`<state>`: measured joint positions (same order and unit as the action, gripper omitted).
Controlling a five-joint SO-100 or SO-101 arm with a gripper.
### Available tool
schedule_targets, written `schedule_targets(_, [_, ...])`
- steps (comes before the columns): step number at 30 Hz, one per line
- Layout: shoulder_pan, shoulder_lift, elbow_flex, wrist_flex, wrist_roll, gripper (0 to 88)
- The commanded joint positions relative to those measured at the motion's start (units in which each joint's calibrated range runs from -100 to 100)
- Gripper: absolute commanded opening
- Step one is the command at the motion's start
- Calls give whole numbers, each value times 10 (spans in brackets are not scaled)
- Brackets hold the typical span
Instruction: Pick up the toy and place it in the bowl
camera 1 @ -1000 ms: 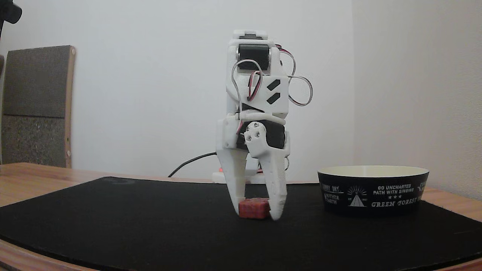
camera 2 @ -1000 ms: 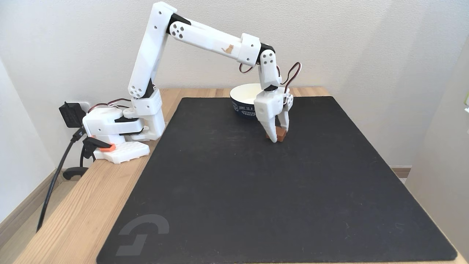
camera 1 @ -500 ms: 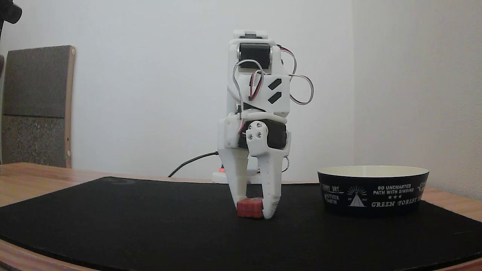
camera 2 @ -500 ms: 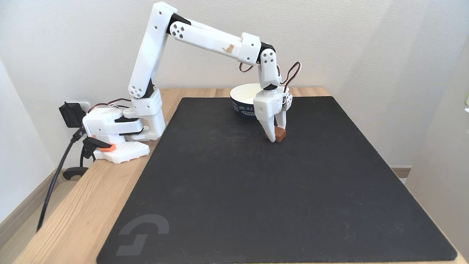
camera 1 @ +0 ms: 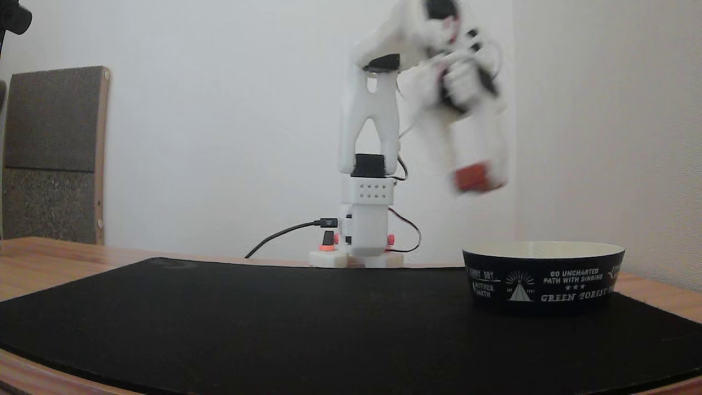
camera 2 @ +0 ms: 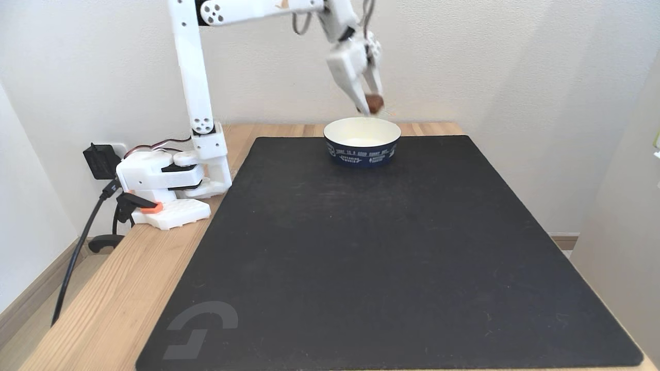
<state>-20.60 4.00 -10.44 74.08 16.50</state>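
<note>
A: In the low fixed view, the claw (camera 1: 476, 178) is blurred but pinched shut on the toy (camera 1: 471, 178), high above the bowl (camera 1: 543, 277) towards the bowl's left side.

B: So what could go wrong?

A: If it let go there, I judge the toy would fall just inside the bowl's left rim. The blur suggests a fast swing, and a rough little block held only at the tips could slip or be flung out.

B: And the surroundings?

A: The mat lies under the bowl on a wooden bench (camera 1: 49, 255). Behind the bowl are a plain pale wall and the arm's base (camera 1: 364, 241); far left of the bowl stands a grey panel in a wood frame (camera 1: 52, 153).

B: The higher fixed view?

A: The claw (camera 2: 372, 104) grips the toy (camera 2: 375, 102) just above the bowl (camera 2: 362, 146), near its far rim. Depth is hard to read, so a release could clip that rim or bounce off the shallow inside. The bowl sits at the mat's (camera 2: 381, 268) far edge, the bench (camera 2: 113, 288) showing to the bowl's left.
</note>
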Motion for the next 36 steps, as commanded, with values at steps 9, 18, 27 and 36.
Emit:
schedule_targets(9, [-81,-45,163,-160,-27,119])
schedule_targets(18, [-60,-55,161,-182,-27,307])
schedule_targets(27, [83,-183,238,-209,-97,45])
schedule_targets(36, [130,-371,616,-351,-164,23])
